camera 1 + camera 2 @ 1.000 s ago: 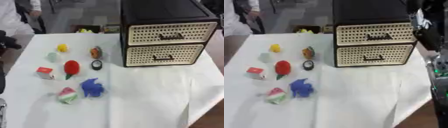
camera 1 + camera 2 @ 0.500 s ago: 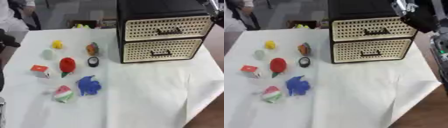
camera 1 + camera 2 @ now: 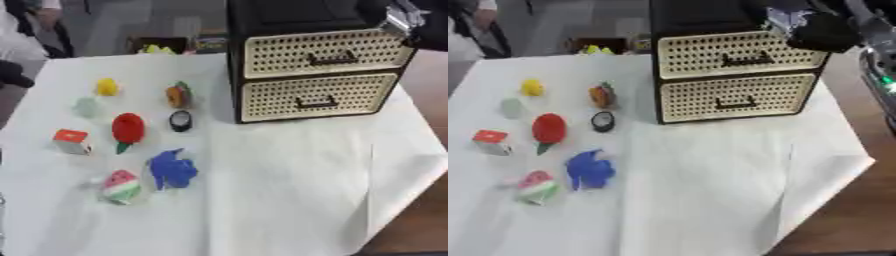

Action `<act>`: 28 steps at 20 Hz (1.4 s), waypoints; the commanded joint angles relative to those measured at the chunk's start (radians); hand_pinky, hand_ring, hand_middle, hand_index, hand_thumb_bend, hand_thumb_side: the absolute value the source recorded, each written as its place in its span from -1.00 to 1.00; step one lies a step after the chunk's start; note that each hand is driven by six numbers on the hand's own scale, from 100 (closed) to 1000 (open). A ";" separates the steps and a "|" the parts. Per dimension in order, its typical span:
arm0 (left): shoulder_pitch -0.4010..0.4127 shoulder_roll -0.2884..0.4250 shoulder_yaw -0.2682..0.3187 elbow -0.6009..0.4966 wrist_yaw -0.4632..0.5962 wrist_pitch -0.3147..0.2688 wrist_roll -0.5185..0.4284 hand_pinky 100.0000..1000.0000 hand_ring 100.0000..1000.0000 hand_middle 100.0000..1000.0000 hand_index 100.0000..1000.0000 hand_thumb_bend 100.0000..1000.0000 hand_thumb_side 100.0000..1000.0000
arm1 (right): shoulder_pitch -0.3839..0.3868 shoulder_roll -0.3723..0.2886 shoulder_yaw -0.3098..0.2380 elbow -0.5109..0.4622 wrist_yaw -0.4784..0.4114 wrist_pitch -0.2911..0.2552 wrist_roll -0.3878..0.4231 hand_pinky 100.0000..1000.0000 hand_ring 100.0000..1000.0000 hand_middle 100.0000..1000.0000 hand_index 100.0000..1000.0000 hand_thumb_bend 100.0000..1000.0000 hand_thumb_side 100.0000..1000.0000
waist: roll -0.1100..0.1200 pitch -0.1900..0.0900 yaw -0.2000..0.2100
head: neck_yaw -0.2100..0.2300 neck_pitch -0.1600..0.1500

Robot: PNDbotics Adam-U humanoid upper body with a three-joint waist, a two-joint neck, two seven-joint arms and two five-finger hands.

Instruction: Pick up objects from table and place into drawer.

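A black cabinet (image 3: 289, 12) stands at the table's back right with two cream perforated drawers, the top drawer (image 3: 324, 52) and the bottom drawer (image 3: 315, 97), both closed. My right hand (image 3: 820, 32), black with a silver part, hovers at the top drawer's right end; its fingers are too blurred to read. Toys lie on the white cloth at the left: a yellow piece (image 3: 107, 86), a pale green piece (image 3: 87, 106), an orange and green piece (image 3: 178, 95), a black ring (image 3: 180, 120), a red strawberry (image 3: 128, 128), a red and white cube (image 3: 72, 140), a blue toy (image 3: 171, 169) and a watermelon slice (image 3: 121, 186).
The white cloth (image 3: 289, 190) is creased near the front right corner, where the brown table edge (image 3: 859, 210) shows. A dark shape (image 3: 13, 73) sits at the left edge. A box with yellow things (image 3: 157, 46) stands behind the table.
The whole picture has shifted, so the camera moved. My right hand is still at the top drawer's right end. The toys lie as before.
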State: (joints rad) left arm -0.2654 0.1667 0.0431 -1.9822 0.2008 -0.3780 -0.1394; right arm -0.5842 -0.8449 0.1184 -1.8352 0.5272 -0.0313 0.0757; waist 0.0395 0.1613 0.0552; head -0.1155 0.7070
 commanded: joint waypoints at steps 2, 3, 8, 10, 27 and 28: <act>-0.014 0.027 -0.002 -0.018 0.008 -0.004 -0.003 0.01 0.14 0.15 0.56 -1.00 0.72 | -0.038 -0.081 0.027 0.039 -0.026 -0.030 0.039 -1.00 -1.00 -1.00 0.41 0.34 1.00 | -0.007 -0.011 -0.004 | 0.002 -0.007; -0.015 0.028 -0.003 -0.018 0.008 -0.005 -0.004 0.01 0.14 0.15 0.56 -1.00 0.72 | -0.044 -0.089 0.033 0.048 -0.034 -0.036 0.050 -1.00 -1.00 -1.00 0.42 0.40 1.00 | -0.007 -0.011 -0.005 | 0.003 -0.008; -0.013 0.035 -0.003 -0.018 0.009 -0.011 -0.006 0.01 0.13 0.15 0.56 -1.00 0.71 | -0.067 -0.125 0.064 0.085 -0.076 -0.062 0.140 -1.00 -1.00 -1.00 0.50 0.34 1.00 | -0.006 -0.012 -0.008 | 0.004 -0.014; -0.012 0.037 -0.004 -0.018 0.010 -0.010 -0.006 0.01 0.13 0.15 0.56 -1.00 0.71 | -0.078 -0.131 0.074 0.097 -0.104 -0.063 0.190 -1.00 -1.00 -1.00 0.54 0.34 1.00 | -0.008 -0.013 -0.008 | 0.005 -0.014; -0.012 0.049 -0.001 -0.018 0.023 0.001 0.002 0.01 0.13 0.15 0.56 -1.00 0.70 | -0.088 -0.165 0.058 0.100 -0.258 -0.046 0.347 -1.00 -1.00 -1.00 0.58 0.45 1.00 | -0.025 -0.041 -0.030 | 0.014 -0.007; -0.012 0.050 -0.001 -0.018 0.024 0.001 0.003 0.01 0.13 0.15 0.56 -1.00 0.69 | -0.079 -0.170 0.053 0.088 -0.265 -0.045 0.344 -1.00 -1.00 -1.00 0.57 0.56 1.00 | -0.025 -0.042 -0.031 | 0.015 -0.007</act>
State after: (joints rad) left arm -0.2658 0.1930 0.0397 -1.9822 0.2199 -0.3780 -0.1393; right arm -0.6516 -0.9732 0.1941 -1.7253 0.2776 -0.0778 0.4215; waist 0.0166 0.1341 0.0244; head -0.1045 0.7017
